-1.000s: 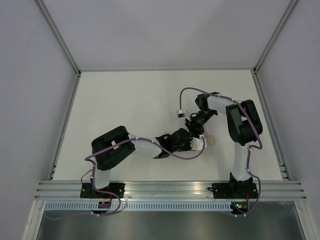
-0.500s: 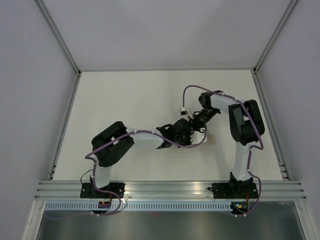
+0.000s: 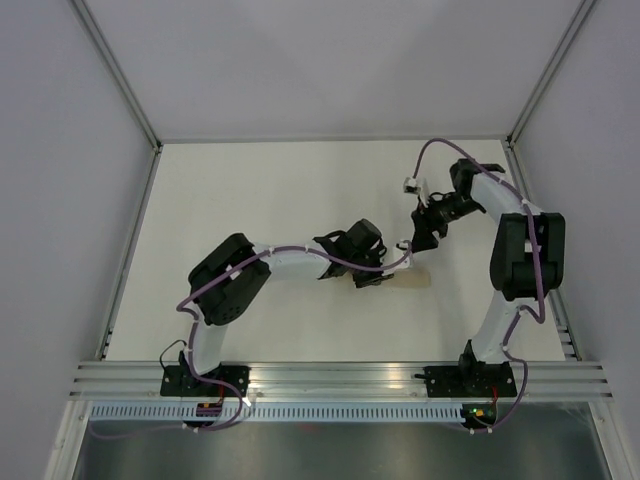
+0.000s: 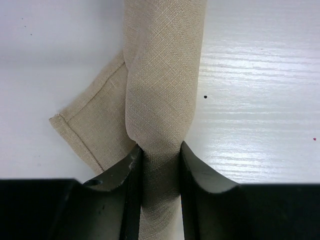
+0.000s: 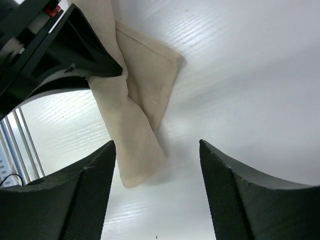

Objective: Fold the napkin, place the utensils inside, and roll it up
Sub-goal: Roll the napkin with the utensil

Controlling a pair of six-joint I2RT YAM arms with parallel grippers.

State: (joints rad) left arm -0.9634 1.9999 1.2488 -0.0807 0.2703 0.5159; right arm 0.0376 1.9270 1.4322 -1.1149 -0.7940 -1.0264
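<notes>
The left jaws are pinched shut on the rolled napkin (image 4: 165,75), the cloth squeezed between them. The left wrist view shows this grip, with a flat hemmed flap (image 4: 90,130) sticking out beside the roll. The right jaws stand wide apart, holding nothing. Their wrist view shows the roll's free end lying on the bench (image 5: 240,60) past the left jaws. From above only a short tan stub shows, right of the bench's middle, its long axis running left to right. The left arm (image 3: 290,262) reaches low across from its base, elbow bent. The right arm (image 3: 520,260) rises and folds back, its jaws just beyond the napkin, not touching it
</notes>
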